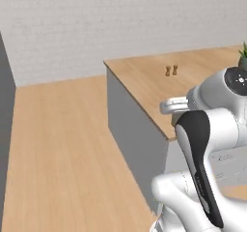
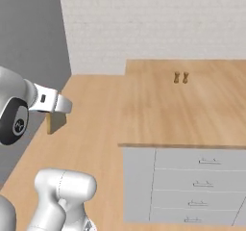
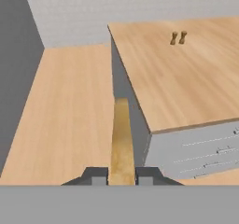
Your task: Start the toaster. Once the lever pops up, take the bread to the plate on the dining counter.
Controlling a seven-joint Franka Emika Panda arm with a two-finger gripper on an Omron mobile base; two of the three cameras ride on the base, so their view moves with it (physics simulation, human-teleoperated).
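- The gripper (image 3: 122, 175) is pinching the bread (image 3: 121, 139) by its upper edge, one finger on each flat face.
- The bread looks light, thin and easy to crumble; I think a grip on both faces is safest.
- It is seen edge-on and its long axis points away from the hand.
- It hangs over the floor, just beside the counter (image 3: 186, 78).

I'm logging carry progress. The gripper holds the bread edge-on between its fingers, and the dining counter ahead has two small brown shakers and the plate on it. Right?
Not quite: no plate can be seen on the dining counter here. The hand view shows the two shakers there, and the gripper clamped on the bread.
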